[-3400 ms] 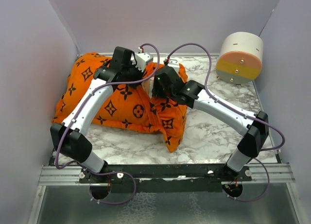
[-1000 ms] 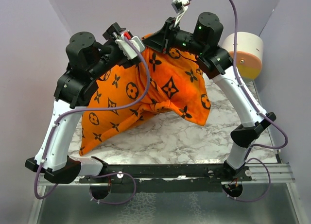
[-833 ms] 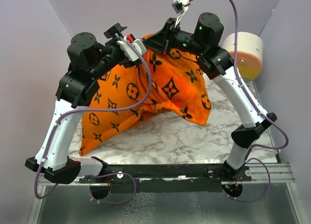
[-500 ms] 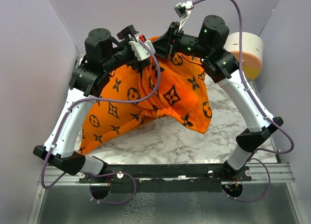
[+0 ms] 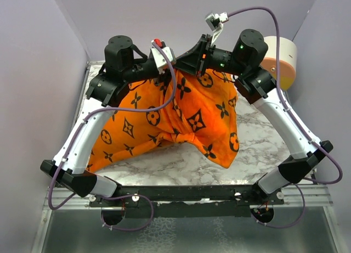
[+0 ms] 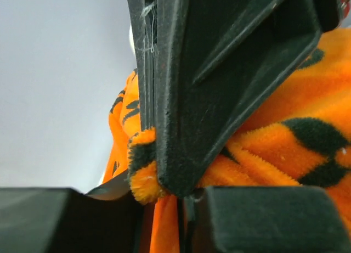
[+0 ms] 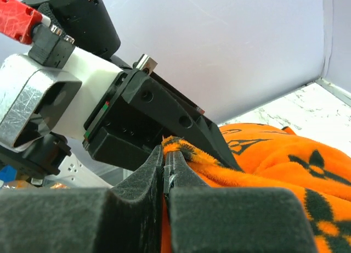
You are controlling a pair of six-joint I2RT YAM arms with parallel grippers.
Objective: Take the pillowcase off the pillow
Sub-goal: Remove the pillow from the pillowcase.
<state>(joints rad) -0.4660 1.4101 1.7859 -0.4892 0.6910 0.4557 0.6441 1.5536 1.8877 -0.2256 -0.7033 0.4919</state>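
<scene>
The orange pillowcase [image 5: 181, 107] with black monogram marks hangs from both grippers, its lower left end resting on the table. The white pillow is hidden inside it. My left gripper [image 5: 173, 67] and right gripper [image 5: 187, 63] meet high at the bundle's top edge, almost touching. In the left wrist view my left gripper [image 6: 184, 209] is shut on the fuzzy orange edge [image 6: 145, 179]. In the right wrist view my right gripper [image 7: 165, 159] is shut on the same edge [image 7: 189, 151], with the left gripper's black fingers just behind it.
A white, orange and yellow cylinder [image 5: 281, 54] stands at the back right, close behind the right arm. The marble tabletop [image 5: 258, 146] shows under and right of the hanging cloth. Lilac walls close in the left, back and right sides.
Both grippers have lifted the covered pillow off the table. In the last second they shifted right and a little nearer, and the hanging cloth swung with them.
</scene>
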